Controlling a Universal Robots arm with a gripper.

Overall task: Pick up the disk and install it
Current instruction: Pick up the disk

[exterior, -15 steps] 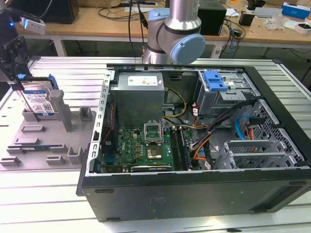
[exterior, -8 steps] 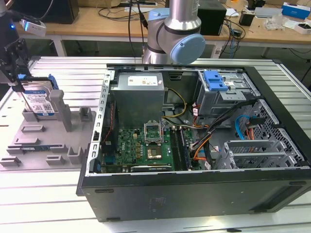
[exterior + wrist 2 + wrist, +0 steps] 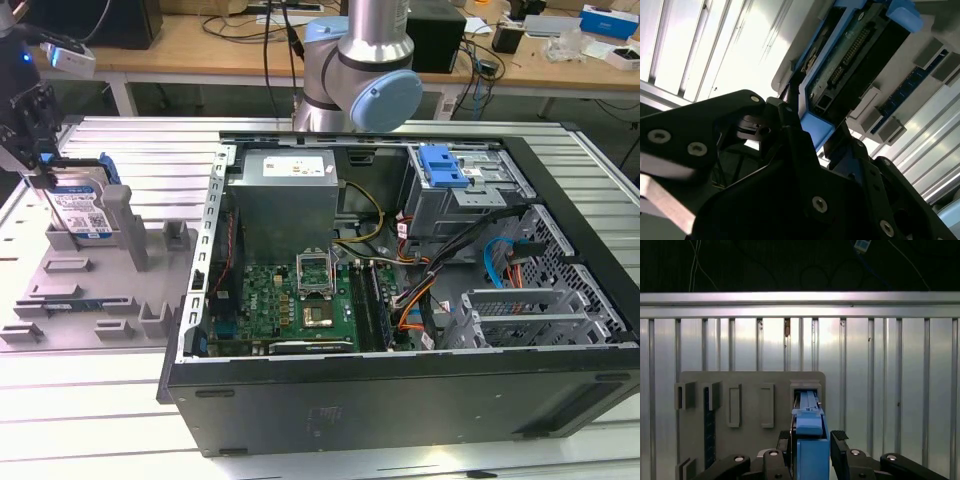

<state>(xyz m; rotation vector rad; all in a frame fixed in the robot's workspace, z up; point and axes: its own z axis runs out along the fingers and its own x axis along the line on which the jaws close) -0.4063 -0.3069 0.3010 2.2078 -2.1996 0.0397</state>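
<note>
The disk (image 3: 80, 212) is silver metal framed in smooth blue plastic, the holder (image 3: 70, 292) matt grey plastic.

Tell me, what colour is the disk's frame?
The disk has a blue frame, best seen in the first wrist view.

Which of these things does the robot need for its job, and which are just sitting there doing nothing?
For the job: the disk, the tool clamped on it, the grey holder it stands in, the open computer case.

Just sitting there: the grey power supply box, the green circuit board, the wooden bench behind.
</note>
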